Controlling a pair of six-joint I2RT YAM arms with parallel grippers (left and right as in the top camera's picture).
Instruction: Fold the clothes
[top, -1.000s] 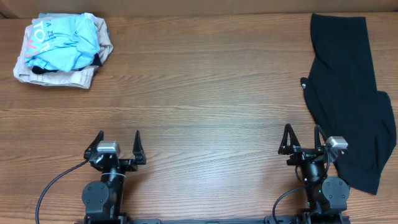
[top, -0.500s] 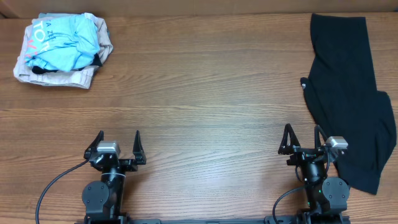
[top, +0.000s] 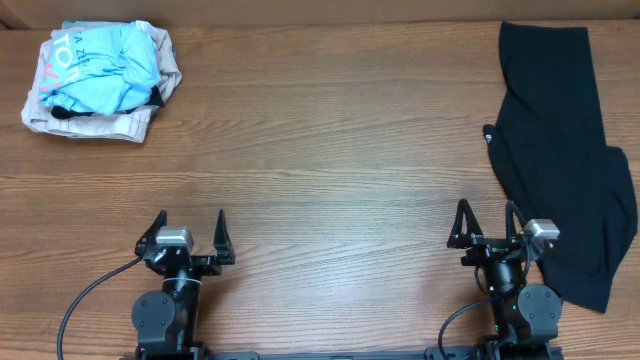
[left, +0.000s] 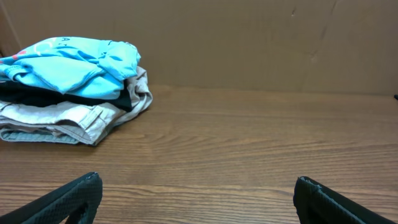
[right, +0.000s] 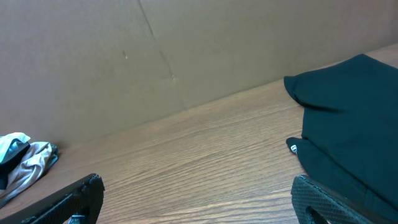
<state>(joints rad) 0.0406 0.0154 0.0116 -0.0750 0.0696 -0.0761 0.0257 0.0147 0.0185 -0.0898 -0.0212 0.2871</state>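
Note:
The black garment (top: 560, 150) lies spread along the table's right side, from the far edge down to the near right. A small white round mark (top: 489, 137) sits at its left edge. It also shows in the right wrist view (right: 354, 118), with the mark (right: 293, 147) at its edge. My right gripper (top: 485, 222) is open and empty at the near edge, just left of the garment's lower part; its fingers frame bare wood in its own view (right: 199, 199). My left gripper (top: 190, 228) is open and empty at the near left (left: 196, 196).
A pile of a light-blue printed shirt (top: 105, 55) on a beige folded garment (top: 90, 122) sits at the far left corner, also in the left wrist view (left: 68, 68). A brown cardboard wall (left: 249, 43) stands behind the wooden table (top: 320, 160).

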